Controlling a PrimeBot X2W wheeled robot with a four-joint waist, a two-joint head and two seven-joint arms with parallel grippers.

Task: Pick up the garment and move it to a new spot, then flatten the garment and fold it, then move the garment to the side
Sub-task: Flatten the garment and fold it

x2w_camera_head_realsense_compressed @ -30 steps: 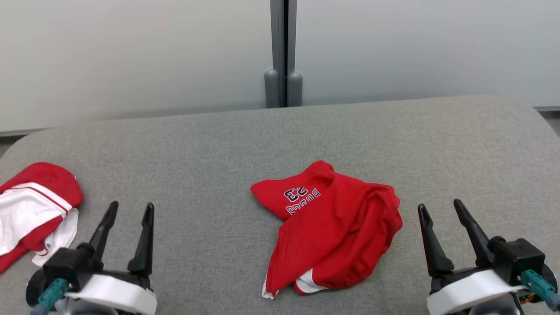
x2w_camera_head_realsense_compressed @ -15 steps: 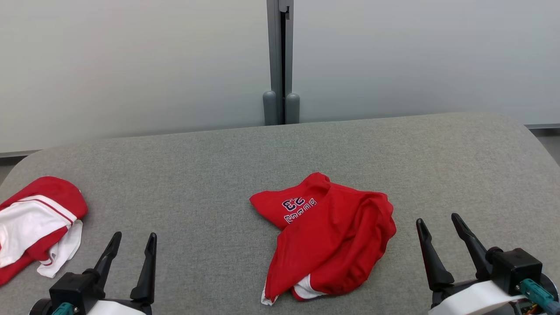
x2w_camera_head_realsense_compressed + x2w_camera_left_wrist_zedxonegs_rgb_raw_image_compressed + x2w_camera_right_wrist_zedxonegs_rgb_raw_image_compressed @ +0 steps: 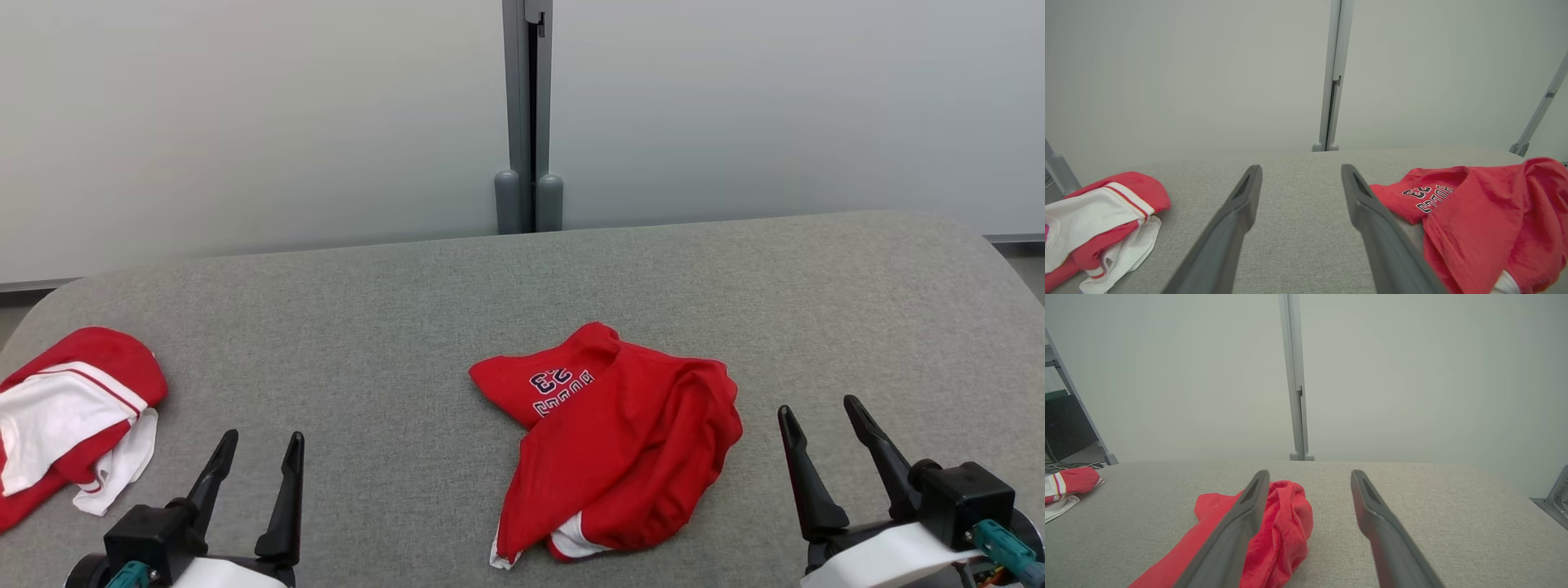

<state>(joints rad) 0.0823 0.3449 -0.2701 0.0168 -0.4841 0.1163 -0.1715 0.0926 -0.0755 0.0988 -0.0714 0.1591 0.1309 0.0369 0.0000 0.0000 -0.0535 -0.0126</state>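
Observation:
A crumpled red garment [image 3: 620, 449] with dark lettering and a bit of white hem lies in the middle of the grey padded table [image 3: 392, 327]. In the left wrist view the garment [image 3: 1486, 212] lies to the right of my fingers. In the right wrist view the garment [image 3: 1278, 535] sits partly behind my left finger. My left gripper [image 3: 263, 438] [image 3: 1301, 167] stands open near the front left, well apart from the garment. At the front right, just beside the cloth, my right gripper [image 3: 817, 406] [image 3: 1309, 473] is open too. Both hold nothing.
A second garment, red and white [image 3: 69, 416] [image 3: 1098, 220], lies bunched at the table's left edge. A pale partition wall with a grey post [image 3: 528, 114] stands behind the table. Bare grey cloth surface stretches between the two garments and along the back.
The head view has shifted, moving the whole scene down the picture. My left gripper has edged slightly right. Both garments lie as before, and both grippers stay open.

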